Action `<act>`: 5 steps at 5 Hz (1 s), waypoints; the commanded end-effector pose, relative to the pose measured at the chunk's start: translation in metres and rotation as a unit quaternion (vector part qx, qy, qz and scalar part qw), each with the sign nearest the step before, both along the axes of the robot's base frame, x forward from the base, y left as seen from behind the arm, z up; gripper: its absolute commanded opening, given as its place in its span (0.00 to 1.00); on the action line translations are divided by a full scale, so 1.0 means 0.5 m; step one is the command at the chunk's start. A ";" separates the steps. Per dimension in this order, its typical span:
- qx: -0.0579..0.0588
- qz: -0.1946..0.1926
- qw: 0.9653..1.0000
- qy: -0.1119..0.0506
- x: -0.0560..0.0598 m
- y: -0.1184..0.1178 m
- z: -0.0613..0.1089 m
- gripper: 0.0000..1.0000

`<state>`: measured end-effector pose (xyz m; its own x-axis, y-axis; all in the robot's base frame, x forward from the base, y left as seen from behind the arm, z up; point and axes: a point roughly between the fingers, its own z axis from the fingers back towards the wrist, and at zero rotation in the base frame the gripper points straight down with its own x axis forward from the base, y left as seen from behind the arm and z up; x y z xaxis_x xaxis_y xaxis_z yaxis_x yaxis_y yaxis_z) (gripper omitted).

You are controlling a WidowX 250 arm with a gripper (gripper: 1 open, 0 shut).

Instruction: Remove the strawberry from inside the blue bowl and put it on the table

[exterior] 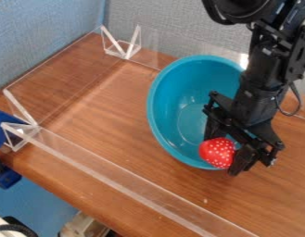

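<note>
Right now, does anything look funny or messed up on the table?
Just one thing: the bowl isn't sitting flat. It's tipped up on its side, so its opening faces the camera. The claw is shut on the strawberry near the bowl's lower rim. Nothing looks spilled or broken on the table.
</note>
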<state>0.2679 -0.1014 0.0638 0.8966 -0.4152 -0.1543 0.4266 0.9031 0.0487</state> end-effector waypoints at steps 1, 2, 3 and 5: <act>-0.014 0.009 0.999 -0.029 0.006 0.012 0.036 0.00; -0.014 0.015 0.999 -0.030 0.004 0.024 0.037 0.00; -0.013 0.026 0.999 -0.033 0.001 0.038 0.040 0.00; -0.019 0.029 0.999 -0.030 -0.001 0.045 0.025 0.00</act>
<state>0.2632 -0.0806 0.0621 0.9167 -0.3748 -0.1382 0.3826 0.9233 0.0340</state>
